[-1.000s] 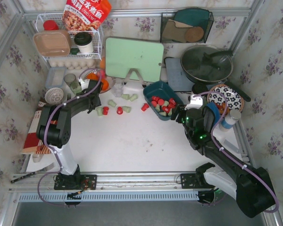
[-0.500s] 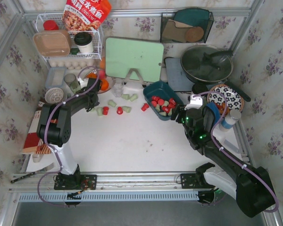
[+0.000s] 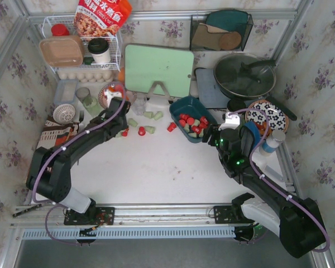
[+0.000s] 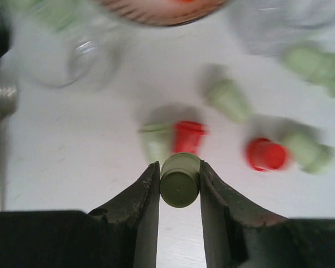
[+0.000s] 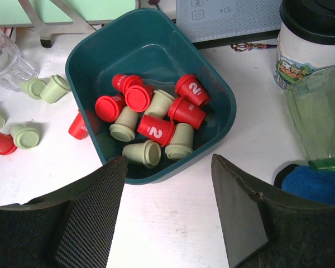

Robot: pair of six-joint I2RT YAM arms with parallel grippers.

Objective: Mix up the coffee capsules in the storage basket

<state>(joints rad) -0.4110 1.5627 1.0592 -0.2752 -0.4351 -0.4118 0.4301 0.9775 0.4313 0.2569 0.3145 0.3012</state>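
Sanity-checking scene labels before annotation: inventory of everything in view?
storage basket: one, dark teal, centre-right of table
coffee capsules: about ten, red and pale green, piled in the basket
loose capsules: about eight, red and green, on table left of basket
cutting board: one, pale green, back centre
pan: one, dark, lidded, back right
patterned plate: one, black-and-white floral, right
beige box: one, back left
snack bag: one, red, back left
left gripper: shut on a green capsule
right gripper: open, at basket's near edge
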